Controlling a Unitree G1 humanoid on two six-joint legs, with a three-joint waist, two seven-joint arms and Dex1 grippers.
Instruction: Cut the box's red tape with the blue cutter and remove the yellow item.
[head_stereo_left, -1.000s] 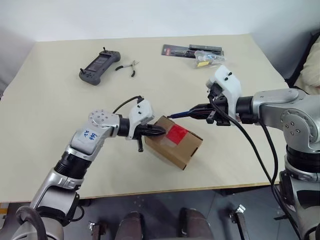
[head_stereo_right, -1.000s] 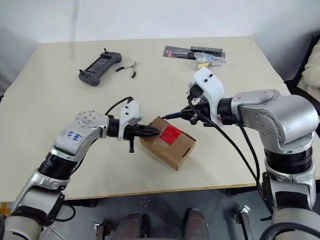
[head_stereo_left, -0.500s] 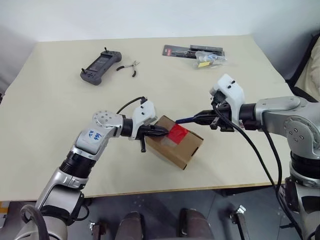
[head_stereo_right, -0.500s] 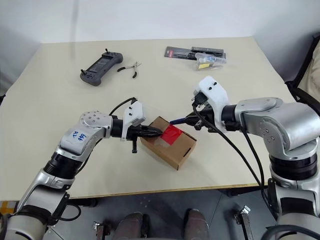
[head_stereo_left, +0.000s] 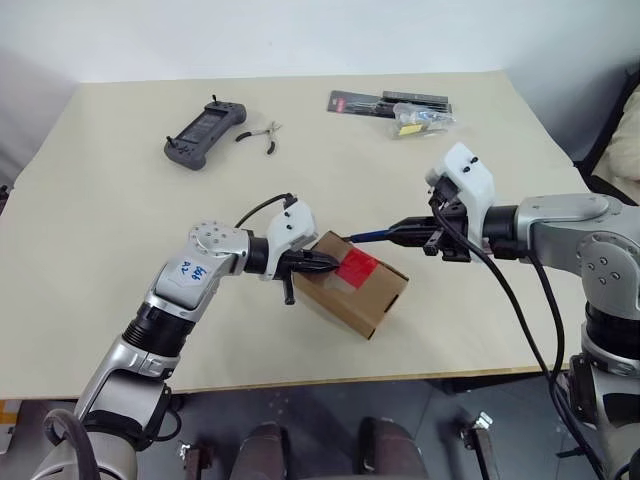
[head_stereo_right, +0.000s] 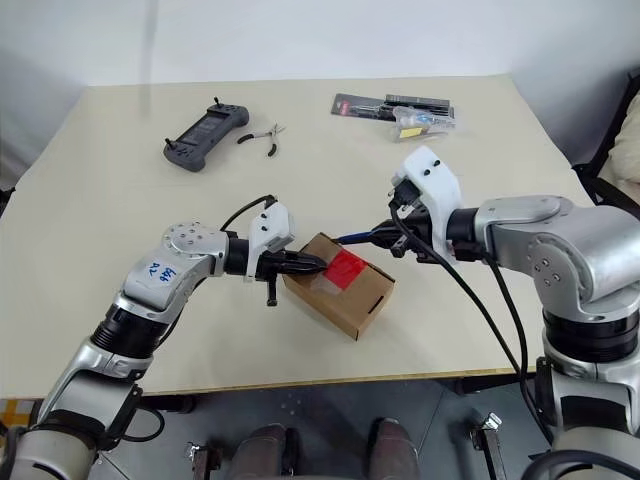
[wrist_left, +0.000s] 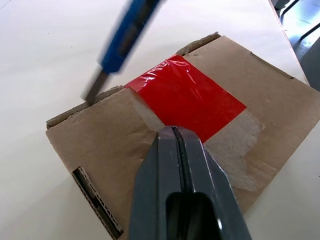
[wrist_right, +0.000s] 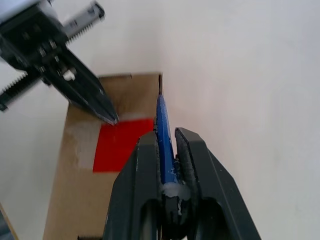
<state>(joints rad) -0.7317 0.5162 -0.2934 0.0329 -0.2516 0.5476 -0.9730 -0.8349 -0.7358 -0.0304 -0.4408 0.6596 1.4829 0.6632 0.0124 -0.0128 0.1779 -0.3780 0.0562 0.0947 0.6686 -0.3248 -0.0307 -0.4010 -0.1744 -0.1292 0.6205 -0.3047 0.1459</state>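
Note:
The box (head_stereo_left: 362, 296), brown cardboard, lies on the table with the red tape (head_stereo_left: 355, 266) across its top seam. My left gripper (head_stereo_left: 328, 263) is shut and empty, and its tips (wrist_left: 173, 132) press on the box top at the tape's edge. My right gripper (wrist_right: 167, 136) is shut on the blue cutter (wrist_right: 163, 120). The cutter (head_stereo_left: 372, 236) points at the box, with its dark tip (wrist_left: 93, 93) at the top edge of the box just beside the tape. The yellow item is at the back right of the table.
A black handheld controller (head_stereo_left: 203, 130) and small pliers (head_stereo_left: 260, 135) lie at the back left of the table. Packets of tools (head_stereo_left: 390, 103), one clear with a yellow label (head_stereo_left: 416, 121), lie at the back right. The table's front edge (head_stereo_left: 330, 382) runs close below the box.
The camera has shifted a little. Both grippers keep their places and their grips.

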